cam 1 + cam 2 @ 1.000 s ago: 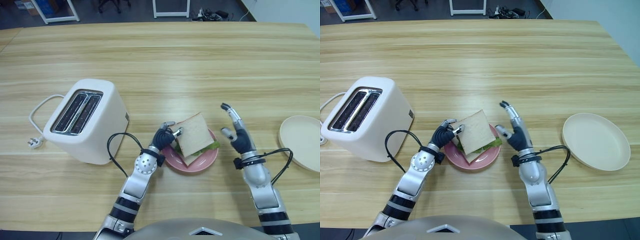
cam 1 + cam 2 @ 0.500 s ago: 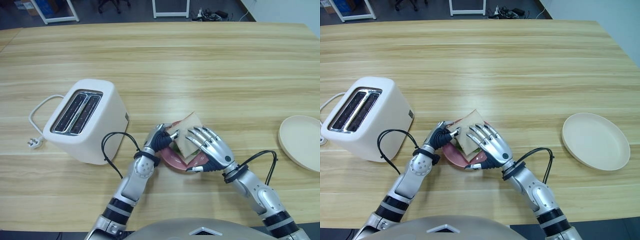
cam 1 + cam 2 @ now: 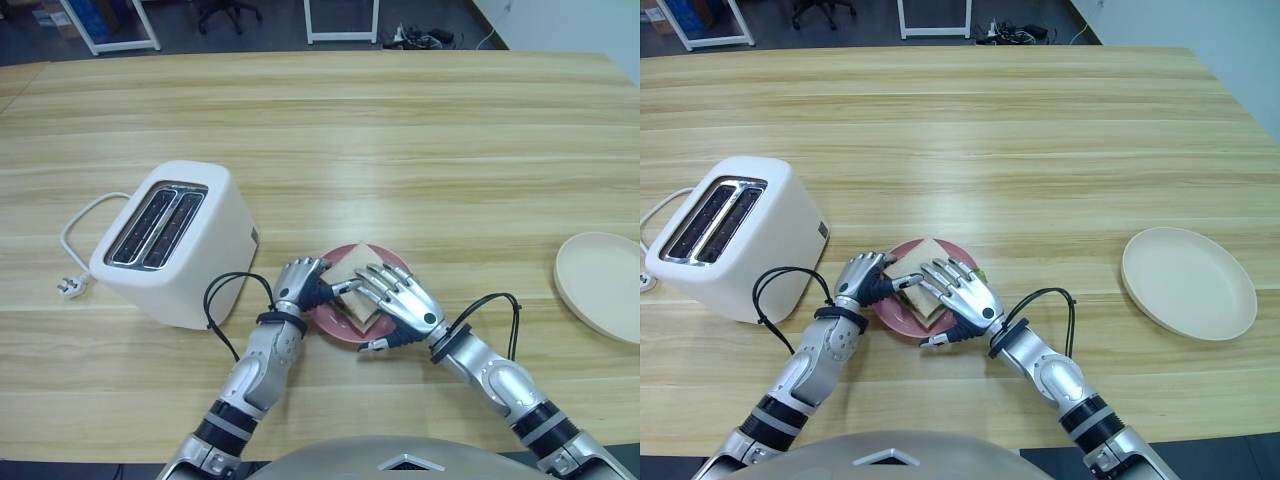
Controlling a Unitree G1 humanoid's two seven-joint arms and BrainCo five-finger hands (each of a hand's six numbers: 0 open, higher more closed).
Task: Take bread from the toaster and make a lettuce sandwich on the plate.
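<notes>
A pink plate (image 3: 327,322) lies near the table's front edge, right of the white toaster (image 3: 172,241). On the plate lies a sandwich whose top bread slice (image 3: 364,264) is flat. The lettuce under it is almost wholly hidden. My left hand (image 3: 300,284) is at the plate's left side, fingers opening and thumb resting on top of the slice. My right hand (image 3: 402,302) lies palm-down on the slice with fingers spread, covering its right side. The toaster's two slots (image 3: 713,218) look dark.
A cream plate (image 3: 1188,283) sits alone at the right edge of the table. The toaster's cord and plug (image 3: 68,285) trail off its left side. Bare wooden table stretches behind the plate and toaster.
The top slice, held tilted above the plate by my left hand, has come down flat. My right hand swung in from the right, turned palm-down and settled on the slice.
</notes>
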